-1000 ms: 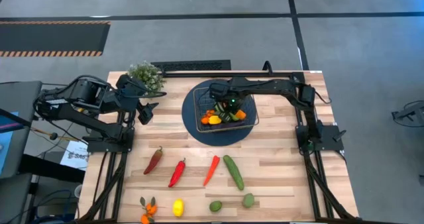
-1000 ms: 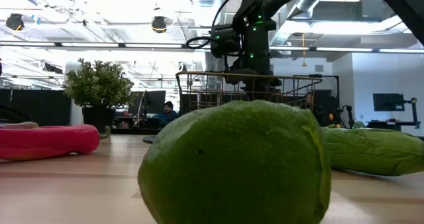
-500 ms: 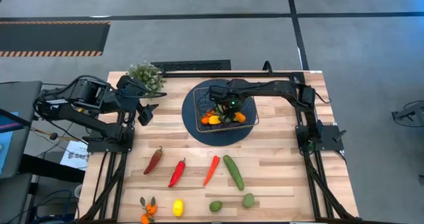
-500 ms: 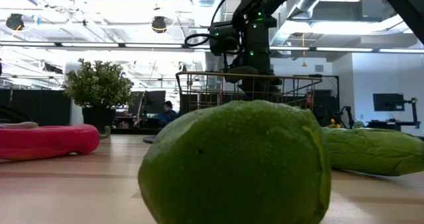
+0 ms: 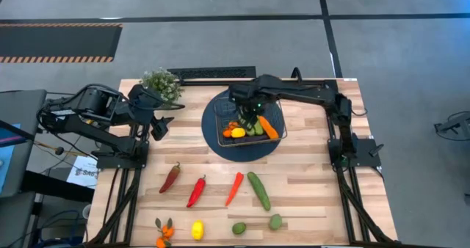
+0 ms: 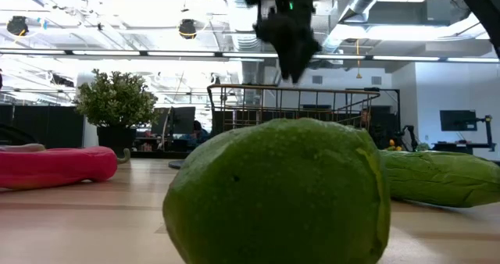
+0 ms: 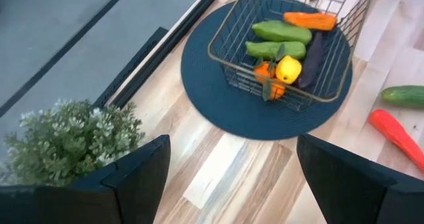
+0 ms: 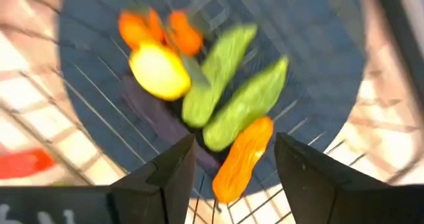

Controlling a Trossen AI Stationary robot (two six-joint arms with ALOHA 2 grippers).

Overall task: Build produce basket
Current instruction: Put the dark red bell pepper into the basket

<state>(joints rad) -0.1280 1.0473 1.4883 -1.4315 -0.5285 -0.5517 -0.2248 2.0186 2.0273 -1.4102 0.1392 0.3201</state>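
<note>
The wire basket (image 5: 247, 120) stands on a dark blue round disc (image 5: 220, 141) at the table's far middle. In it lie an orange pepper (image 8: 242, 159), two green cucumbers (image 8: 248, 99), a yellow lemon (image 8: 159, 70), a tangerine (image 7: 266, 71) and a dark eggplant (image 7: 311, 55). My right gripper (image 8: 228, 179) hangs open above the basket, with nothing between its fingers; in the low view the right gripper (image 6: 289, 41) is clear of the rim. My left gripper (image 5: 158, 125) waits open at the far left, beside the potted plant (image 5: 161, 83).
Loose produce lies along the near half of the table: a dark red pepper (image 5: 170, 177), a red pepper (image 5: 196, 191), an orange-red pepper (image 5: 234, 187), a cucumber (image 5: 258, 190), two limes (image 5: 275, 221), a lemon (image 5: 197, 230) and tangerines (image 5: 163, 232).
My right gripper has risen straight up out of the basket and now hangs above its rim. The orange pepper has stayed behind, lying at the basket's right side.
</note>
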